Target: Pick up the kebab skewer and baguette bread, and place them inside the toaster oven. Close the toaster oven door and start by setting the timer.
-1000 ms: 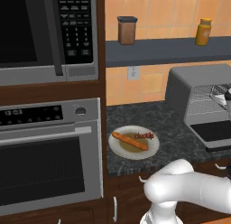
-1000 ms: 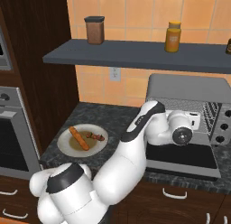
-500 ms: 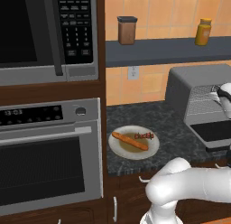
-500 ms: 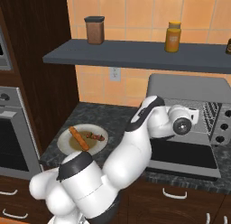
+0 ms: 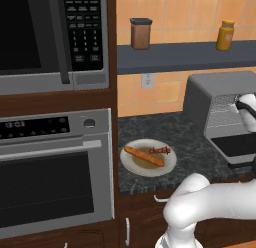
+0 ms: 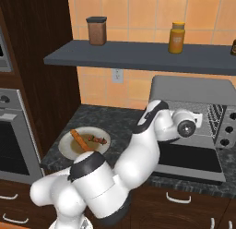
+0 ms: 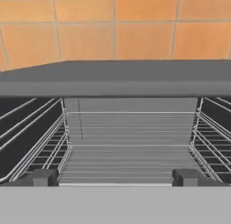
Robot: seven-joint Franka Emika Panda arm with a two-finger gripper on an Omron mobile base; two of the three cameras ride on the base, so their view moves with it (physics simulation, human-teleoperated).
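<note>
On the white plate (image 6: 69,149) lie the orange-brown baguette bread (image 6: 79,139) and the shorter kebab skewer (image 6: 96,140) with dark chunks, also seen as baguette bread (image 5: 144,156) and kebab skewer (image 5: 160,151). The grey toaster oven (image 6: 193,89) stands to the right with its door (image 6: 184,159) folded down flat. My gripper (image 7: 116,178) is open and holds nothing. It points straight into the oven cavity at the wire rack (image 7: 128,146). The hand (image 6: 186,125) hovers above the lowered door, far from the plate.
Knobs (image 6: 226,129) sit on the toaster oven's right side. A shelf (image 6: 138,55) above carries a brown jar (image 6: 97,30) and a yellow jar (image 6: 176,37). A built-in steel oven (image 5: 55,167) and a microwave (image 5: 50,37) fill the left. An outlet (image 6: 117,75) is on the tiled wall.
The hand has risen only slightly at the height of the oven opening and now faces into the cavity. Plate, bread and skewer have not moved.
</note>
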